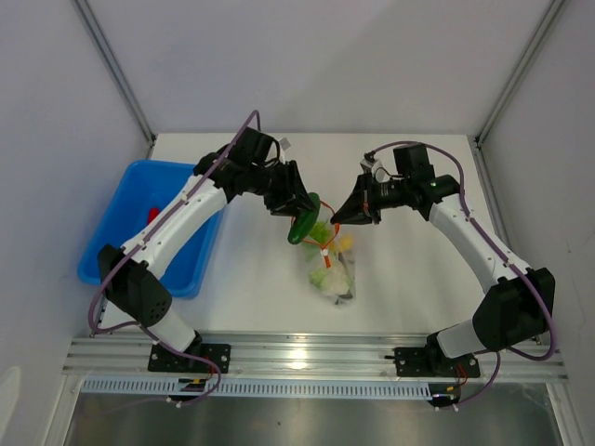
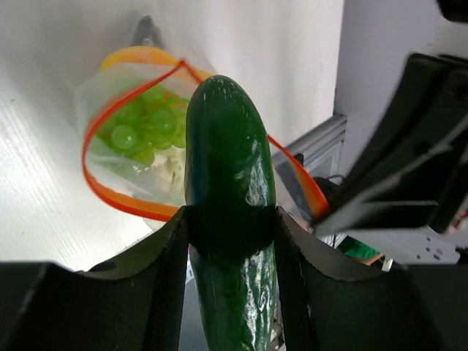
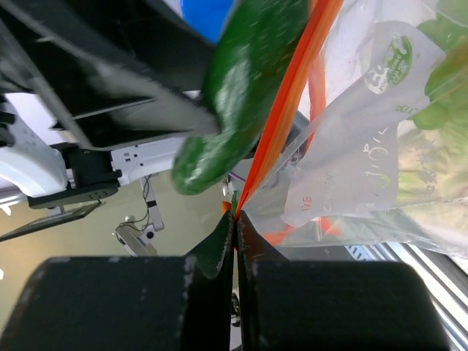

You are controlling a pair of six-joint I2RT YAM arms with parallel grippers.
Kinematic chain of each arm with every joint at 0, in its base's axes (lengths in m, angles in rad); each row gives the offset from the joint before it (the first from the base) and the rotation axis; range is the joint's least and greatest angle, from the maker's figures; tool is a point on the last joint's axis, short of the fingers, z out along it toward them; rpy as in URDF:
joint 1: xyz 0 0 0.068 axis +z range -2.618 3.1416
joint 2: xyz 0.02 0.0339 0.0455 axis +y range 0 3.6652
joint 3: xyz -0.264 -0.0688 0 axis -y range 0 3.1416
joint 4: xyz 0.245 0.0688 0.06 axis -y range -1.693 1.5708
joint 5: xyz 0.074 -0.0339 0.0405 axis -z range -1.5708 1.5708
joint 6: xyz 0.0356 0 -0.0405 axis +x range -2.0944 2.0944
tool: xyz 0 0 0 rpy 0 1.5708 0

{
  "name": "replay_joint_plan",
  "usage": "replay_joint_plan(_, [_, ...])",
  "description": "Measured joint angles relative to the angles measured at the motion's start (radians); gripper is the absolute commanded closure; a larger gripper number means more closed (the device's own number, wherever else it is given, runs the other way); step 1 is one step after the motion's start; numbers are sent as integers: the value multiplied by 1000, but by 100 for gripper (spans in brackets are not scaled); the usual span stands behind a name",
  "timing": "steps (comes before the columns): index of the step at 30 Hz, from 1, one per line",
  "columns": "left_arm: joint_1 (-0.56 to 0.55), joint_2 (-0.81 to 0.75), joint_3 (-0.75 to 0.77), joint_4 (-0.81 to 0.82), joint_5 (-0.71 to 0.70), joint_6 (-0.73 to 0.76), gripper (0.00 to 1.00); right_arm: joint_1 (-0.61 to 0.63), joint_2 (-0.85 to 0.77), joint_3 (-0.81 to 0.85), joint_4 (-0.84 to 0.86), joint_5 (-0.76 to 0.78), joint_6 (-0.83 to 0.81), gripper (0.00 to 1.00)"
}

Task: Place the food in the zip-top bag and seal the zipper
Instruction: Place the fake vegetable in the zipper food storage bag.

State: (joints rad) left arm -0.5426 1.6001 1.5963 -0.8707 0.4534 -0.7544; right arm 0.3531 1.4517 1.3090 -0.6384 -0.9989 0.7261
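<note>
Left end effector [image 2: 232, 234] is pinching the cucumber [image 2: 228, 146] across its middle, jaws partly spread around it. I am clamping my right end effector [image 3: 235, 219], pressed together, on the orange-red zipper [image 3: 292, 95], holding one lip up so the zip-top bag [image 3: 365, 146] is gaping above the surface [image 1: 409, 279]. I am holding the cucumber right at that mouth, long axis lying crosswise over the opening.

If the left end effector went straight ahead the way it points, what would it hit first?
The left end effector aims into the open bag, so likely the grapes inside first; depth is unclear.
</note>
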Motion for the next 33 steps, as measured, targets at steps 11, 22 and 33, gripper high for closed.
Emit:
replay_joint_plan(11, [-9,34,62,-153,199,146,99,1,0,0,-52,41,-109,100])
replay_joint_plan(22, [-32,34,13,-233,259,160,100,19,0,5,-52,79,-172,100])
replay_joint_plan(33, [-54,160,31,-185,364,144,100,58,-1,5,-47,82,-188,100])
